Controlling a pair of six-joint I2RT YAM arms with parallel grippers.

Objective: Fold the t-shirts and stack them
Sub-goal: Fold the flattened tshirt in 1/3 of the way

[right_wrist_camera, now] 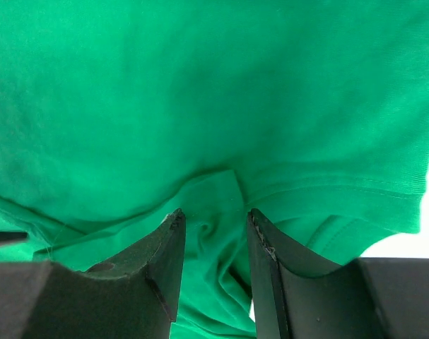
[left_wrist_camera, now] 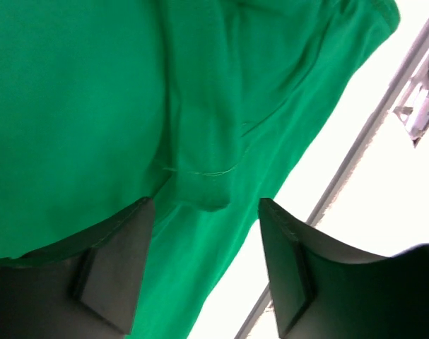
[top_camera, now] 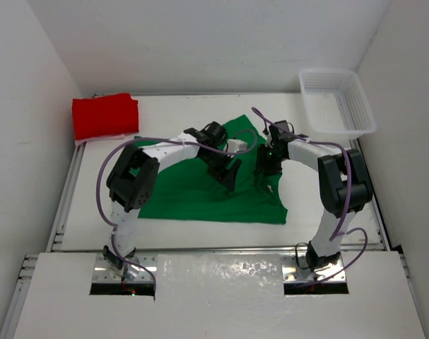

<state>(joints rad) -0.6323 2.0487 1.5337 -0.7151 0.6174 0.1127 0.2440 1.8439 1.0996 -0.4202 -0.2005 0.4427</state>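
Top view shows the most. The white table is the biggest thing, and the green shirt lies spread out in the middle of it. Both arms reach over this shirt. The left gripper and the right gripper are near each other, low over the right half of the shirt. The white basket sits well behind the right gripper, in the back corner. The red shirt lies folded well behind the left gripper and off to its left, in the other back corner. Only this view shows the basket and the red shirt.

The left wrist view is very close up. The two black fingers are spread wide apart. A long fold of green cloth runs down and ends in the gap between them. To the right of this gripper are the edge of the shirt, some bare table and a metal rail.

The right wrist view is filled with green cloth. Here the fingers are closer together and have a bunched-up lump of the green shirt between them. Wrinkles spread out from the lump. There is no pinch yet.
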